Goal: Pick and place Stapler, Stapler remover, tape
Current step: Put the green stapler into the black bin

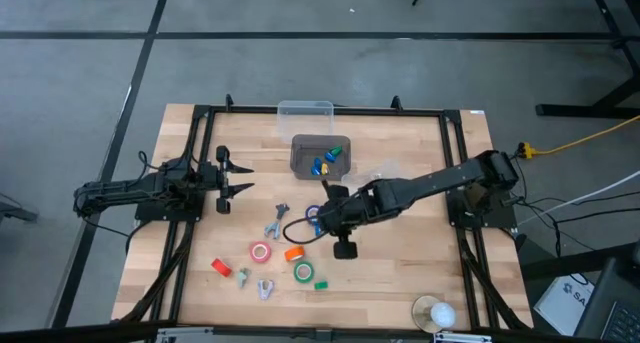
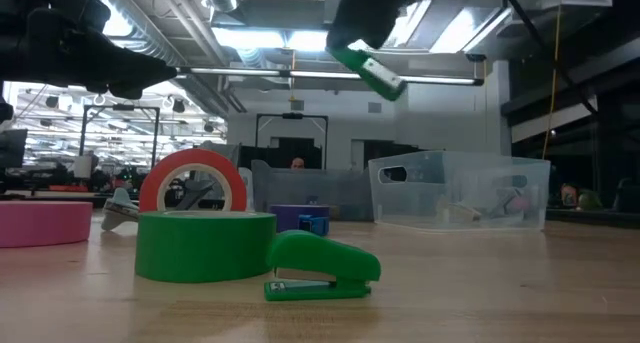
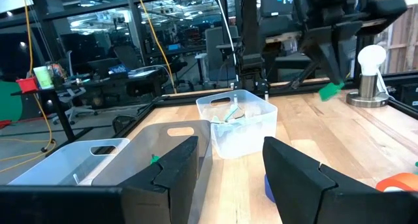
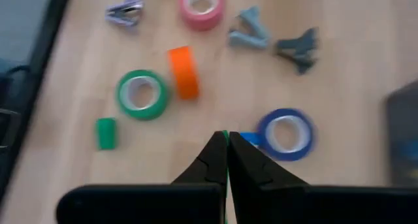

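My right gripper [image 1: 328, 205] hangs above the middle of the table, shut on a small green stapler [image 2: 368, 71]. Under it lie a blue tape roll [image 4: 285, 134], an orange roll [image 4: 183, 72], a green roll [image 4: 142, 93] and a pink roll [image 4: 202, 3]. A second green stapler [image 4: 105, 132] and a red one [image 1: 221, 268] lie flat on the wood. Stapler removers [image 4: 248, 29] [image 4: 124, 8] lie among the rolls. My left gripper [image 1: 240, 178] waits open at the table's left side, touching nothing. My right gripper pinches the green stapler between its two fingers, which slant down toward the table. Only a thin green edge [image 4: 225, 135] shows between the fingertips in the wrist view. The stapler's free end [image 2: 378, 79] sticks out below the fingers, tilted and lifted well clear of the table.
A grey bin [image 1: 300, 163] holding small blue, yellow and green pieces stands at the far middle. A clear bin [image 1: 305, 110] stands behind it. A white lamp [image 1: 437, 313] stands near the front right corner. A black frame [image 1: 455, 143] borders the table.
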